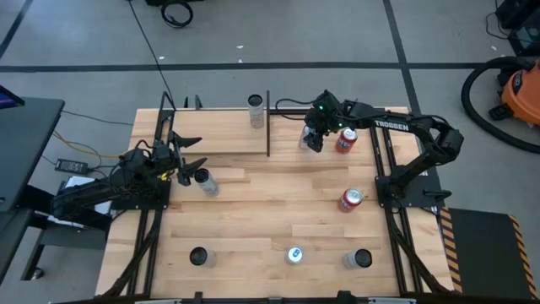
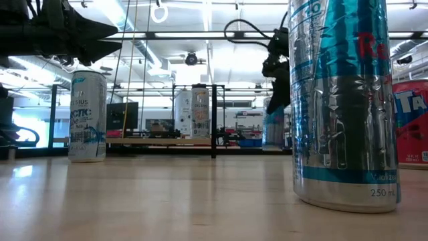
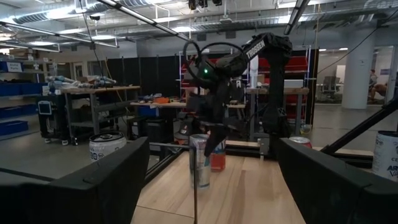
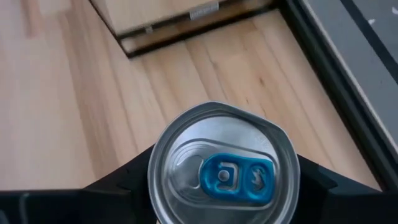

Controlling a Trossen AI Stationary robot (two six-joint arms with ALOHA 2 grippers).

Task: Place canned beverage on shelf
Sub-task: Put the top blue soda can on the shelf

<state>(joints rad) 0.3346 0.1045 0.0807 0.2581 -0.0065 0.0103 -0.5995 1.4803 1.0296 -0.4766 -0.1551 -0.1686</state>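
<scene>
The shelf (image 1: 215,133) is a pale wood panel edged with black rods at the table's far side, left of centre. A silver can (image 1: 256,111) stands on the shelf's far right corner. My right gripper (image 1: 313,137) is just right of the shelf, shut on a slim silver can with a blue tab (image 4: 222,168). This can also shows in the left wrist view (image 3: 199,163). My left gripper (image 1: 192,153) is open and empty at the table's left. It is beside the shelf's near left corner, with a silver can (image 1: 205,181) just near of it. My right gripper holds the slim can by its upper sides, just below the rim (image 4: 157,186), pinched between the two fingers (image 4: 121,183). The fingers come from above, pointing down. The can is upright. I cannot tell whether its base is on the table.
A red can (image 1: 346,140) stands just right of my right gripper, and another (image 1: 351,199) nearer the right edge. Three cans stand along the near edge (image 1: 198,256), (image 1: 294,254), (image 1: 359,258). An upright black rod (image 1: 268,127) bounds the shelf's right side.
</scene>
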